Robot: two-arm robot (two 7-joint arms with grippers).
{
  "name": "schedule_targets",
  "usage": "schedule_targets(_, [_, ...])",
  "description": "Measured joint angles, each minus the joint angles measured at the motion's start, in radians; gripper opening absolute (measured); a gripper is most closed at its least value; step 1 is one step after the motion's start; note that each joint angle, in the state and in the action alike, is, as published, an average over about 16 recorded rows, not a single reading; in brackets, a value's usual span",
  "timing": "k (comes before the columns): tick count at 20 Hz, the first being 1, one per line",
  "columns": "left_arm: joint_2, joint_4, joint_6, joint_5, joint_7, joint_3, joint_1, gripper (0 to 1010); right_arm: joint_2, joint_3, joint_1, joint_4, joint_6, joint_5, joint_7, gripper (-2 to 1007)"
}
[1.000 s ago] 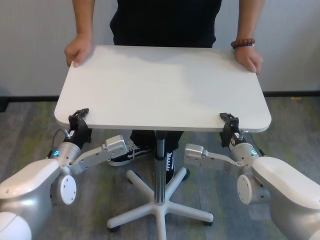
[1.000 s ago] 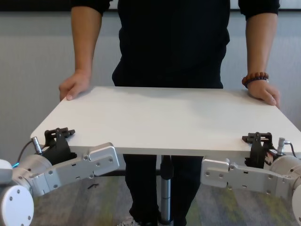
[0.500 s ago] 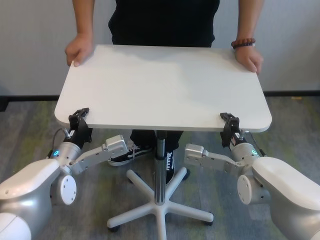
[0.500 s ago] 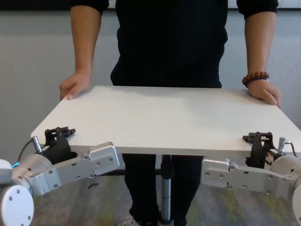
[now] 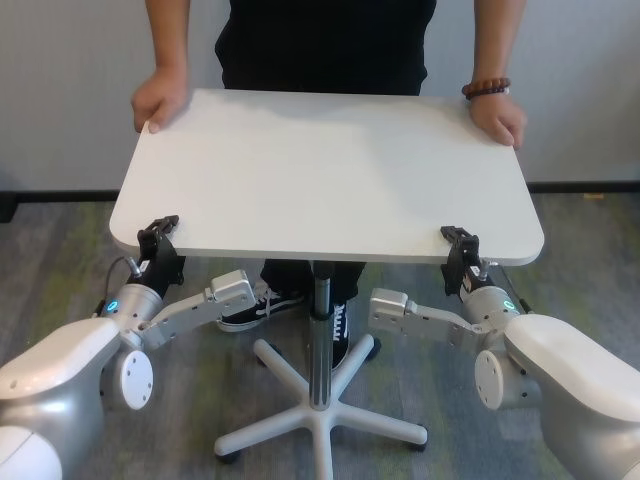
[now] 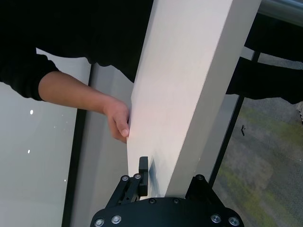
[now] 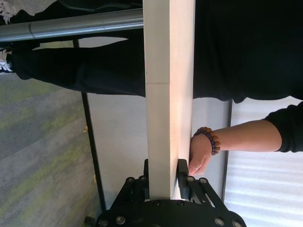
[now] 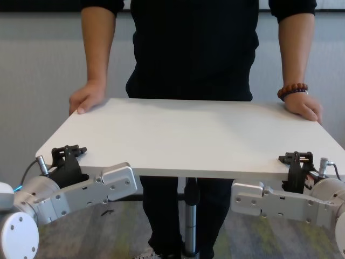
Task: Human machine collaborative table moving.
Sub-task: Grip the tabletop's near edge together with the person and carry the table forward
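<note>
At the near edge of the surface (image 5: 330,180), close to its two near corners, the left gripper (image 5: 158,232) and the right gripper (image 5: 458,238) are each clamped narrow on the thin white edge. The human (image 5: 325,45) stands at the far edge, with one hand (image 5: 158,100) on each far corner. The surface rests on a silver pole (image 5: 320,335) with a star base (image 5: 318,415). I judge the main risk is slipping: each grip takes only a small part of the edge, so if the human pushes or pulls suddenly, one gripper can lose the edge and the surface can turn or tilt on its pole.
</note>
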Motion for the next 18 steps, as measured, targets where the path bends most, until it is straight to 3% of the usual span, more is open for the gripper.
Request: schedule_targets(18, [0.001,-0.003,0.001,-0.001,0.0,-0.001,0.001,340,0.002,0.001,-0.002,-0.004,0.004,-0.002,0.002,286])
